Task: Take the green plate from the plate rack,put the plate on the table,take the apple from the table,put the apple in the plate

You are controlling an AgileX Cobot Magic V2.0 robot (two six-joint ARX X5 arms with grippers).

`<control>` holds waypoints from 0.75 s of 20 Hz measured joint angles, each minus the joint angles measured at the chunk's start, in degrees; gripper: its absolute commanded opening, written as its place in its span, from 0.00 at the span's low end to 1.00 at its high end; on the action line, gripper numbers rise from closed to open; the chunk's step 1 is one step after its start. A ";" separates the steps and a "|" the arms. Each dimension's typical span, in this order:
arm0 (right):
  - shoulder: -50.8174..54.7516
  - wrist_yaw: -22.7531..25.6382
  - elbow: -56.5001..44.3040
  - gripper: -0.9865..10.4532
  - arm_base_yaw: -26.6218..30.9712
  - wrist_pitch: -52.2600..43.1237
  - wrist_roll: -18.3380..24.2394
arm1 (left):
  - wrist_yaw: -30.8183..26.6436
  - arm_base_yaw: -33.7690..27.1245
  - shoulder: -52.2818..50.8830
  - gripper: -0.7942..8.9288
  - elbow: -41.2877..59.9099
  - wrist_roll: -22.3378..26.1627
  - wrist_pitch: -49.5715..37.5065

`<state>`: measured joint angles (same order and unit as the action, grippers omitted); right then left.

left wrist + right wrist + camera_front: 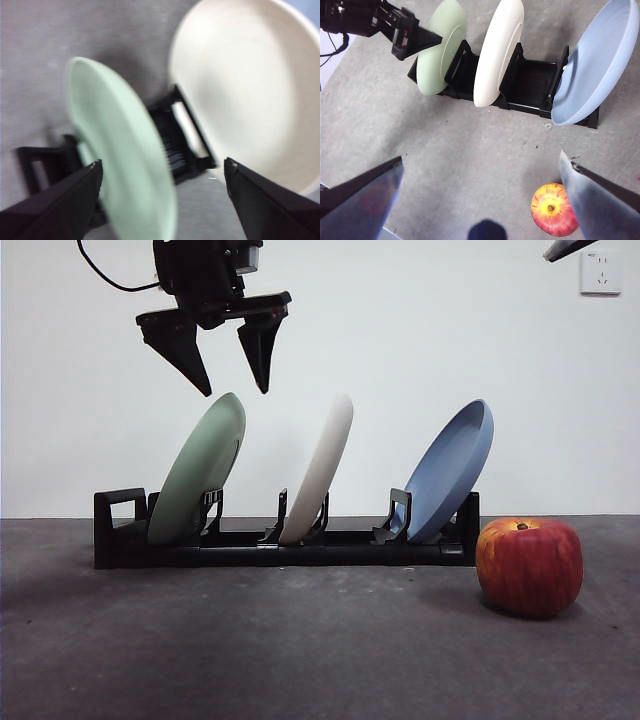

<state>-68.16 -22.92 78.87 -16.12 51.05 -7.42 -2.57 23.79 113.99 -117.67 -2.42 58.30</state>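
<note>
Three plates stand in one plate rack (285,545) (each in its own slot, all leaning the same way): one green plate (198,472), one cream-white plate (320,468), one blue plate (452,468). One apple (529,566) sits on the one table (250,640). Two grippers are in sight: the left gripper (227,368) with two black jaws spread apart above the green plate, and the right gripper (480,200), likewise two jaws set wide. One white wall socket (600,272) shows on the back wall
</note>
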 measured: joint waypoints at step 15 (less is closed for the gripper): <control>0.00 0.66 0.00 0.61 0.00 -0.09 1.03 | 15.87 -7.67 0.63 0.43 0.00 -1.70 0.61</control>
<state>-68.16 -22.26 78.87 -16.12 50.96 -6.39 13.30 16.12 114.63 -117.67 -4.12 58.92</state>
